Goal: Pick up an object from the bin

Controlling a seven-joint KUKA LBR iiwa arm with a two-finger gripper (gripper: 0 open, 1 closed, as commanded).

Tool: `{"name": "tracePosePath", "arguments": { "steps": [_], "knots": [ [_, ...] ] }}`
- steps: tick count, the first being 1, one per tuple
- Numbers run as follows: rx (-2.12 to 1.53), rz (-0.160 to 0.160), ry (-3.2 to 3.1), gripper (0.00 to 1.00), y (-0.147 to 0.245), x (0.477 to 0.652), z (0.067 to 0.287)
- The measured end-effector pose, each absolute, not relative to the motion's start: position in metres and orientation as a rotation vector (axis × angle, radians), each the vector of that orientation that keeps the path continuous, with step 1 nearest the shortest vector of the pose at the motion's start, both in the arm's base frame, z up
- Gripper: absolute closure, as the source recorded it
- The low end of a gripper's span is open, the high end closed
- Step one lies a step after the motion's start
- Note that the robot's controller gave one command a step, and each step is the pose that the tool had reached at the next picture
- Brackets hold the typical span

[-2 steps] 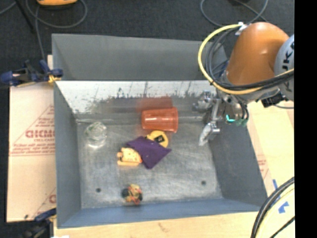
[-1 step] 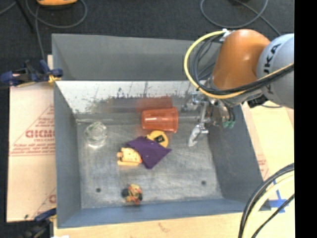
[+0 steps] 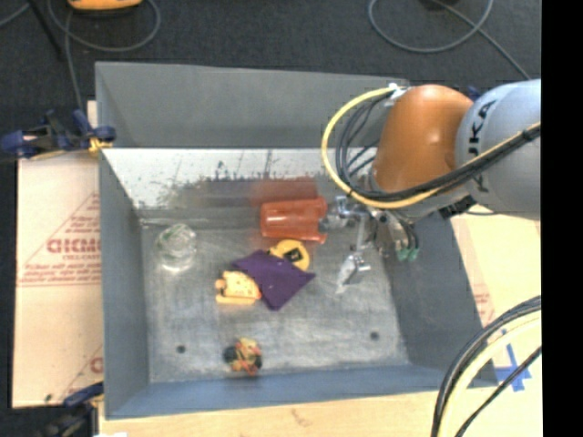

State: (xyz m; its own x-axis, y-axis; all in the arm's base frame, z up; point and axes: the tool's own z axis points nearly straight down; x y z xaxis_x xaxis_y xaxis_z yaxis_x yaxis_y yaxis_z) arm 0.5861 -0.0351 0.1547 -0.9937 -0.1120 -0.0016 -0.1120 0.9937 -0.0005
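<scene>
Gripper (image 3: 352,264) is hanging at centre-right of the bin (image 3: 123,280) w/ nothing showing in it; can't tell if it's spread or closed. Nearest things are lying to its left: orange-red cup (image 3: 293,217) up-left by the back wall, long axis running left-right, right end toward the gripper. Purple cloth (image 3: 273,279) is sitting directly left, yellow piece (image 3: 291,253) touching its upper edge.

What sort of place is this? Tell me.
Probably a robotics lab: a grey bin of odd small things, a robot arm reaching in, loose cables on the floor.
</scene>
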Motion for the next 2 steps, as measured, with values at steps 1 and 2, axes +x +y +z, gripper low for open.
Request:
{"name": "tracePosePath", "arguments": {
  "steps": [1,2],
  "knots": [
    [-0.202,-0.002,3.133,0.00,-0.031,0.580,0.151],
    [-0.344,0.001,3.112,0.00,-0.044,0.560,0.115]
  ]
}}
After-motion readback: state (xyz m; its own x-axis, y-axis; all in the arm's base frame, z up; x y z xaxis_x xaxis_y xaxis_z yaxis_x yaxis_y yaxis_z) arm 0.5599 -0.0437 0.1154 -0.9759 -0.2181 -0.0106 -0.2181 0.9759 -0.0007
